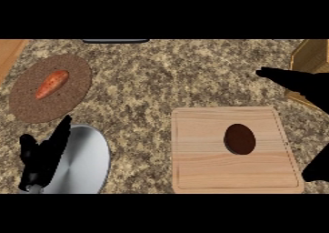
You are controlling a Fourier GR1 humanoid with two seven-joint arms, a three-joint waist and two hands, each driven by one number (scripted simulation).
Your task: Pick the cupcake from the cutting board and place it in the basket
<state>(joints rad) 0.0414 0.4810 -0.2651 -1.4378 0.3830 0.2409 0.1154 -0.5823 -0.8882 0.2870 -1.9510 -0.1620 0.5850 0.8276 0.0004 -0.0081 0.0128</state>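
Dark oval cupcake [240, 139] sits mid cutting board [194, 159] (pale wood grain). Right hand [308, 84] hovers, fingers extended; left hand [43, 154] rests, relaxed, at worktop's near-left.

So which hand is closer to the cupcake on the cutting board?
The right hand. It is up and to the right of the cupcake, above the cutting board's far right corner. The left hand rests far off at the view's left, over a grey plate.

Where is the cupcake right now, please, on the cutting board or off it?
On it: the cupcake sits on the cutting board, with no hand touching it.
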